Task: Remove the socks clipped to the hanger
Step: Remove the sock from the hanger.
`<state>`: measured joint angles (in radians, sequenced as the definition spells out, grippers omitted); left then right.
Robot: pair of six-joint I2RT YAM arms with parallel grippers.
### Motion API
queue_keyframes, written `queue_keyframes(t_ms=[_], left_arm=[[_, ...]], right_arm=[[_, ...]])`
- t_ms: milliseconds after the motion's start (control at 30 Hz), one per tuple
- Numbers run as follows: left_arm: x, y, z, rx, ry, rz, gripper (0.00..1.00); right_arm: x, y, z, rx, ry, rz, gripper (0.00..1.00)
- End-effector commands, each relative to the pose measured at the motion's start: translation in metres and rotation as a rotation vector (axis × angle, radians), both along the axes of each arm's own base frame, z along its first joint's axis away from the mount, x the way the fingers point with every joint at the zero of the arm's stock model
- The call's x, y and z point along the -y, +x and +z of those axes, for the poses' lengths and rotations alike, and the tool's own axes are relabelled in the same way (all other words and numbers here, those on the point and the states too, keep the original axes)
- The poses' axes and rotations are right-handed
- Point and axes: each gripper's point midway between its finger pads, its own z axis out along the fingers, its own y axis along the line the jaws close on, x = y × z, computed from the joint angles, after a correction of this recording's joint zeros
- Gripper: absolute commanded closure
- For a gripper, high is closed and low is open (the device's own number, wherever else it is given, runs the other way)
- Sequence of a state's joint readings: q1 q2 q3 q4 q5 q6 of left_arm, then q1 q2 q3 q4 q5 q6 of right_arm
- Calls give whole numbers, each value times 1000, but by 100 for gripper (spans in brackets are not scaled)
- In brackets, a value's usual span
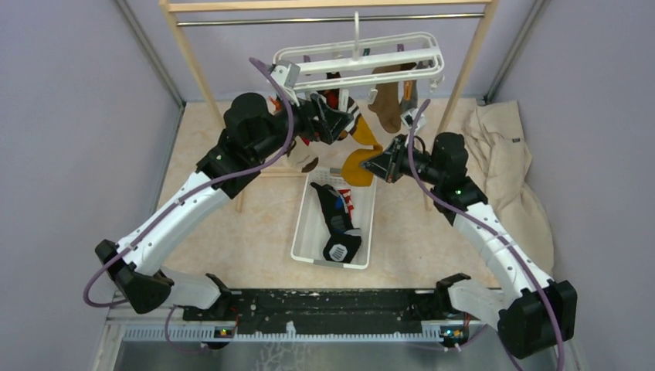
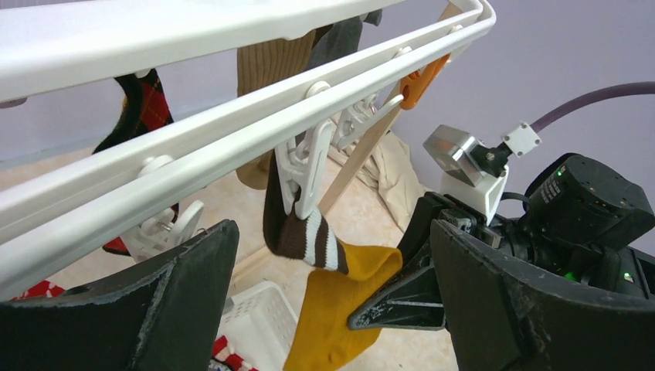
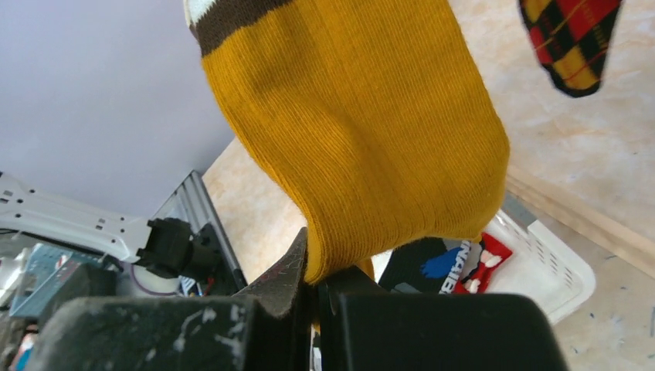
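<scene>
The white hanger (image 1: 363, 62) hangs from a wooden rack, with several socks clipped under it. A mustard sock (image 1: 357, 164) with a brown-and-white striped cuff hangs from a white clip (image 2: 305, 166). My right gripper (image 1: 371, 165) is shut on its lower part, and the fabric is pinched between the jaws in the right wrist view (image 3: 317, 286). My left gripper (image 2: 332, 294) is open wide just below the hanger bars (image 2: 232, 131), with the clipped cuff (image 2: 309, 239) between and beyond its fingers. A brown sock (image 1: 386, 104) and a red patterned sock (image 3: 571, 39) also hang there.
A white basket (image 1: 305, 224) on the floor below holds a black sock (image 1: 336, 224) and a red one. The wooden rack post (image 1: 463, 77) stands to the right. A large beige cloth (image 1: 506, 170) lies at the right wall.
</scene>
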<state>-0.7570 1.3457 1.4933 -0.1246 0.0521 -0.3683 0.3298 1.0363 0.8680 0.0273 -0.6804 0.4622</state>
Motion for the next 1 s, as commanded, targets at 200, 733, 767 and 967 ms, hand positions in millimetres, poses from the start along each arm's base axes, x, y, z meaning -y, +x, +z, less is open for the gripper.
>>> queue_keyframes(t_ms=[200, 733, 767, 967], left_arm=[[4, 17, 22, 131, -49, 28, 1], [2, 41, 20, 160, -117, -6, 11], [3, 42, 19, 158, -118, -14, 12], [5, 47, 18, 154, -143, -47, 16]], right_arm=[[-5, -5, 25, -11, 103, 139, 100], [0, -4, 23, -22, 93, 137, 100], [-1, -3, 23, -22, 93, 139, 100], [-1, -2, 24, -27, 94, 139, 100]])
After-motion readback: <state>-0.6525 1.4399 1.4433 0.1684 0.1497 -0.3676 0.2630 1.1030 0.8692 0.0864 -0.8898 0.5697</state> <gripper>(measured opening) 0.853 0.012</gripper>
